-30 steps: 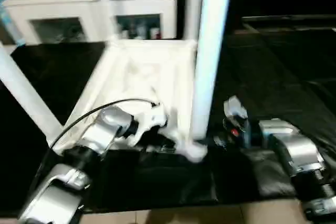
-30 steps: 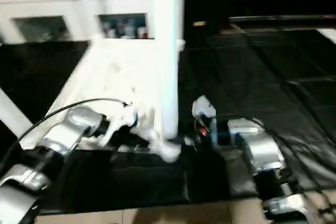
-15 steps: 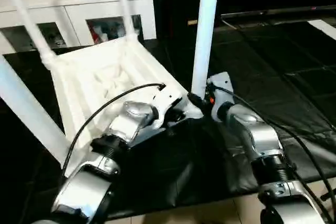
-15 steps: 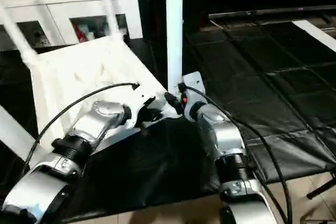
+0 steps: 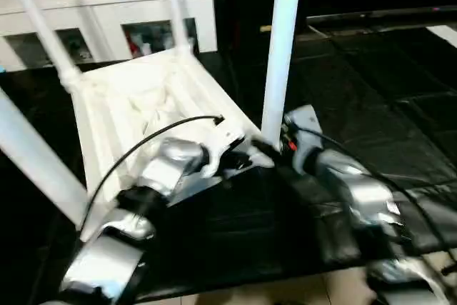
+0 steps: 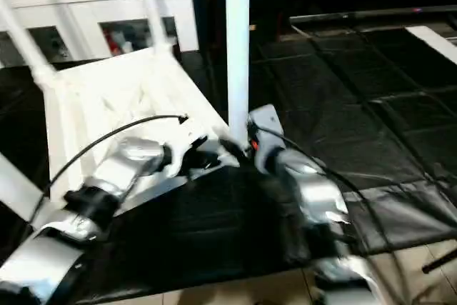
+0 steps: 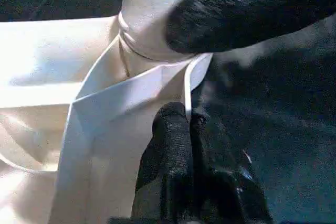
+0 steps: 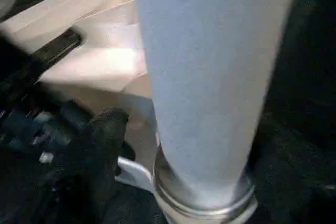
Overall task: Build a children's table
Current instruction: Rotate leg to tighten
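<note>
Left gripper, fingers together, pins my tabletop's corner at center frame; right gripper's spread unclear beside the upright leg.

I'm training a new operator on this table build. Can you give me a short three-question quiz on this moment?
1. True or false: the table top lies with its ribbed underside facing up.
2. How many legs stand in corner sockets in the head views? A) one B) two C) four
3. Fill in: the left gripper is shut on the table top's ____, just beside the socket of the nearest leg.

Key:
1. True.
2. C: the nearest leg, two far legs, and one at the left edge.
3. Rim. The right gripper sits at the foot of the nearest leg.
</note>
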